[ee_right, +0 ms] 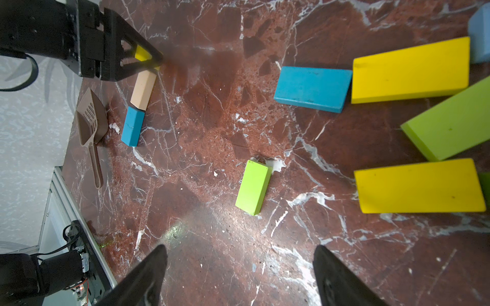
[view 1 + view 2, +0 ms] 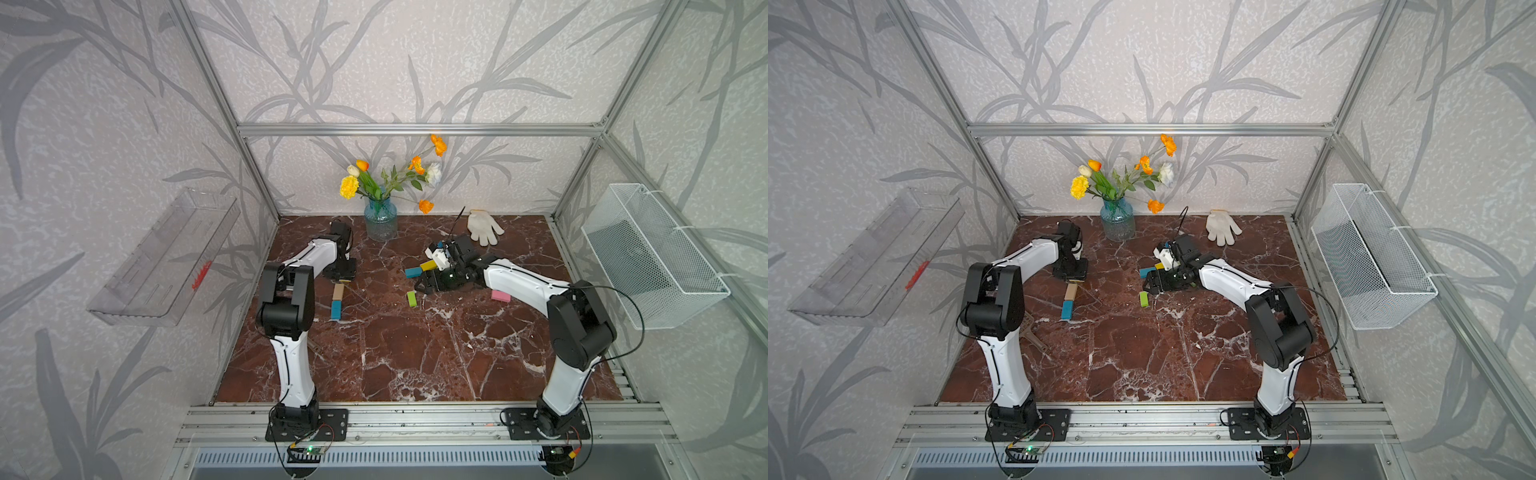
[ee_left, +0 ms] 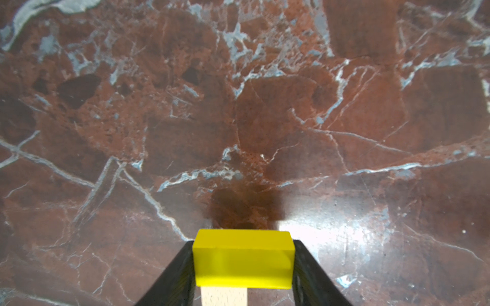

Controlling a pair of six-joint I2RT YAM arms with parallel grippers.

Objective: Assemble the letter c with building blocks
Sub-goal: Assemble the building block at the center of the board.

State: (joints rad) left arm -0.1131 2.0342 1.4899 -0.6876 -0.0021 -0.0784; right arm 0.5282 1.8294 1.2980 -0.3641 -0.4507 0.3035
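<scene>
Left wrist view: the left gripper (image 3: 243, 245) clamps a smooth, flat yellow block (image 3: 243, 262) between its black fingers (image 3: 175, 278), set crosswise over the end of a bare-wood tan block (image 3: 224, 296). The right wrist view shows that tan block touching a blue block (image 1: 132, 126) end to end, a straight row on the glossy, white-veined red marble table (image 1: 212, 132). The right gripper (image 1: 240, 265) gapes wide and empty near a loose green block (image 1: 253, 186). More painted blocks (image 1: 411, 70) cluster just beyond.
</scene>
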